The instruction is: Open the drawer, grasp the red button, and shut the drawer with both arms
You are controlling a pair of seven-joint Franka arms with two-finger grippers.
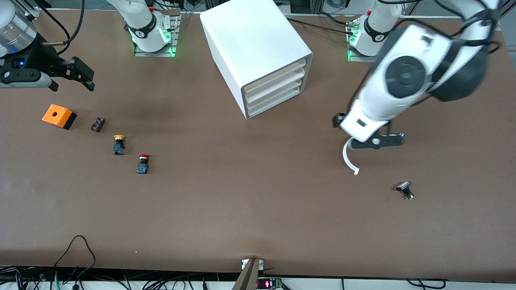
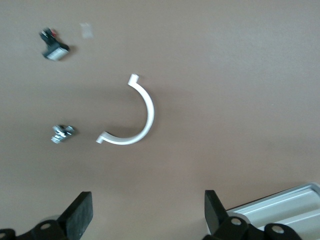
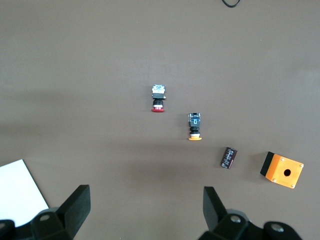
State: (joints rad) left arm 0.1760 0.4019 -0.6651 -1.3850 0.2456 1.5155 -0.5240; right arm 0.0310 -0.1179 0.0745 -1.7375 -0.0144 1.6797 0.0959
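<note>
Black switch part [image 1: 404, 189]: lying on the counter [image 1: 258, 217] nearest the front camera, toward the left arm's end.
White curved strip [image 1: 349, 158]: lying flat on the counter, a little farther from the camera than the black switch part, partly under the left gripper.
Small metal piece [image 2: 62, 133]: sitting near the curved strip, seen clearly in the left wrist view only.
Button [image 1: 142, 164]: sitting on the open counter toward the right arm's end, red cap pointing away from the camera, outside the cabinet.
Yellow-capped button [image 1: 118, 144]: sitting just beside it, slightly farther from the camera.
Small dark block [image 1: 98, 124]: lying farther again, between the yellow-capped button and the orange box [image 1: 59, 116].
Left gripper [image 2: 147, 215]: hanging released over the counter above the curved strip, fingers spread, grasping nothing.
Right gripper [image 3: 145, 210]: hovering released over the counter above the orange box, grasping nothing.
Cabinet [image 1: 258, 52]: standing farthest, between the 2 arm bases.
Drawer [image 1: 274, 86]: sitting shut, as are all 4.
</note>
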